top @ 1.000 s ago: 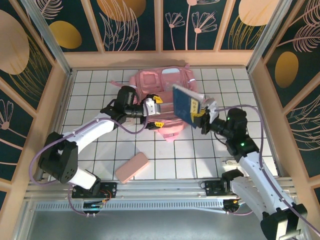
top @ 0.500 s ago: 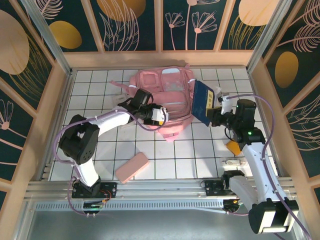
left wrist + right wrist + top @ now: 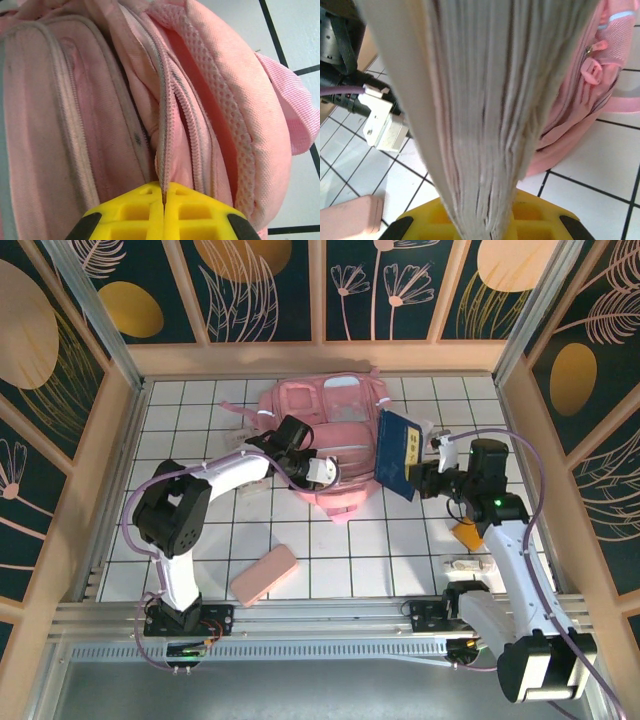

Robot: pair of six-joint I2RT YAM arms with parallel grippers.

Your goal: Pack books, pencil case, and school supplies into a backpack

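Loading the book: the left hand (image 3: 163, 195) is pinched shut on the zipper edge of the pink backpack (image 3: 330, 405), which lies at the far middle of the bench (image 3: 380, 550). The right hand (image 3: 428, 475) clamps the dark-blue book (image 3: 397, 452) on edge just beside the bag's right side. Next, the mouth likely needs pulling open so the book can slide in. The pencil case (image 3: 264, 575) lies near the front edge.

Both arms reach forward and bend inward toward each other, the left gripper (image 3: 322, 471) pinched fully closed and the right gripper (image 3: 424, 476) clamped tight.
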